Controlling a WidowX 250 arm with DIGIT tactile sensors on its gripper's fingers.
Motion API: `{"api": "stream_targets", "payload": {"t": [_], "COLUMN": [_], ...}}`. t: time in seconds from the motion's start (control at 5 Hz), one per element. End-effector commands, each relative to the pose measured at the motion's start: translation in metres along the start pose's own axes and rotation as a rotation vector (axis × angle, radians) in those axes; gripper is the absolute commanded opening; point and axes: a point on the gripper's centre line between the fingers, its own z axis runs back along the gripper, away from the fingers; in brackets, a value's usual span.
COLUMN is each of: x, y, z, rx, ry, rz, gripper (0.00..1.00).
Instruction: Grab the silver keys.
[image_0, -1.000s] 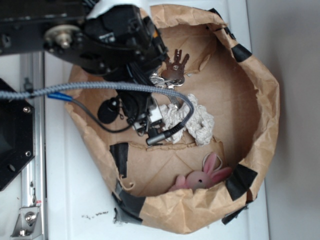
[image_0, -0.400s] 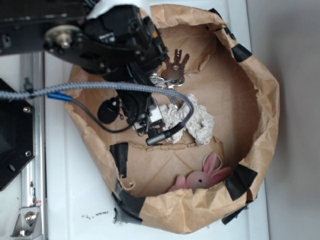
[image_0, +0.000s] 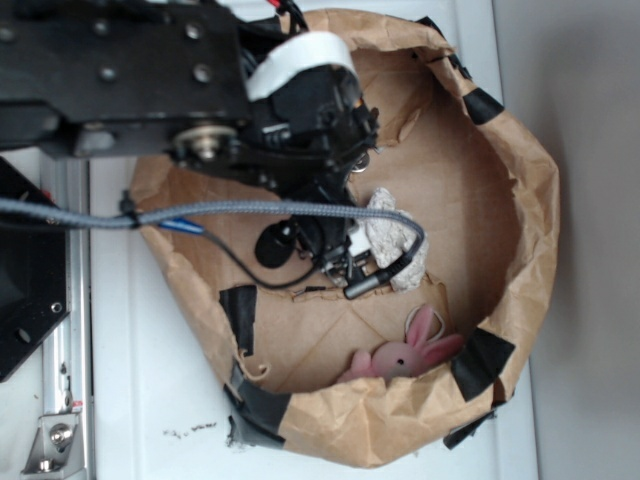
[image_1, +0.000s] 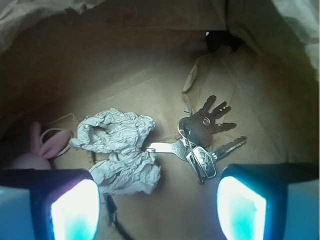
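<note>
keys (image_1: 202, 137) lie between and beyond the parted, empty jaws, nearer the right pad.

The exterior view is evenly bright and slightly soft, the black arm (image_0: 150, 90) featureless. The wrist view is dim, darkening toward twelve o'clock; blurred fingers (image_1: 75, 210) glow cyan at seven and five o'clock.

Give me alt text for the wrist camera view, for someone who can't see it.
A bunch of silver keys lies on the brown paper floor of a bag, right of centre, above the open gripper, whose two fingers glow at the bottom corners. A crumpled paper wad sits left of the keys, and a pink bunny peeks in at far left.
</note>
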Motion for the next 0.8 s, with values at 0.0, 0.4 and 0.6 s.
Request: {"api": "stream_targets", "payload": {"t": [0.0, 0.4, 0.6], "x": [0.013, 0.026, 0.05], "y": [0.002, 0.04, 0.035], "z": [-0.009, -0.01, -0.017], "rx": [0.055, 0.102, 0.107], "ry": [-0.066, -0.048, -0.059], "rz": [0.0, -0.001, -0.001], "gripper": [1.0, 1.0, 1.0]}}
